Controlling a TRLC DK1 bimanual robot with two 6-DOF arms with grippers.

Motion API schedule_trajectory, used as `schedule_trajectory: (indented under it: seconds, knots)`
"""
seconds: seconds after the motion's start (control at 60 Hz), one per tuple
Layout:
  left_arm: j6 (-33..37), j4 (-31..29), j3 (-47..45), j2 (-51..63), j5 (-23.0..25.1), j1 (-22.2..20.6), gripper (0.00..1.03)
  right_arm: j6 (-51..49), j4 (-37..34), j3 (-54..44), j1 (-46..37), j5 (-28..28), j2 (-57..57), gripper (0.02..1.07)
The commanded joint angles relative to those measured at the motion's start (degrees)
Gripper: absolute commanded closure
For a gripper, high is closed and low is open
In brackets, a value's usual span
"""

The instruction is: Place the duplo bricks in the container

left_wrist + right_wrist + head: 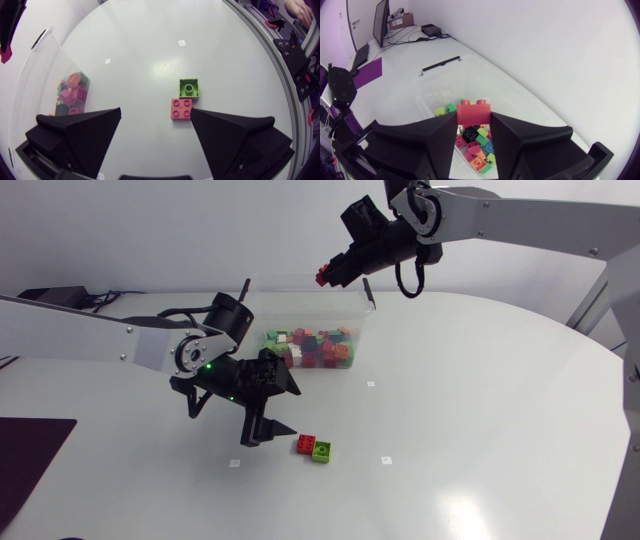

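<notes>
- Right gripper [322, 277]: upper middle of the frame, over the container's [362, 310] back rim, fingers pressed on both sides of the held brick [473, 111], which is red.
- Container: clear tub on the white table [480, 400], upper centre, with a heap of mixed-colour bricks [318, 348] inside.
- Left gripper [285, 412]: left of centre, low over the table, fingers spread wide and holding nothing.
- Loose red brick [305, 444] and green brick [322, 451]: touching each other on the table just below centre, right of the left gripper. In its wrist view they lie just ahead of its fingertips, the red one nearer.
</notes>
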Motion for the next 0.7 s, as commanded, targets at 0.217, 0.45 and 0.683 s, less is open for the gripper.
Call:
schedule_trajectory:
  seconds: [0.217,0.45,0.683]
  knots:
    - [2.7,-2.0,-0.6,3.4,-0.7,-2.7,0.1,2.7,-3.6,5.6,1.0,2.6,4.8,0.07]
    - [2.3,-2.6,-0.6,4.6,-2.2,-4.7,0.16,2.1,-3.8,1.1,0.4,2.6,-0.1,0.07]
    - [1.9,-3.0,-0.4,7.0,-5.1,-6.5,0.27,0.8,-3.3,-8.9,-0.4,1.5,-8.3,0.07]
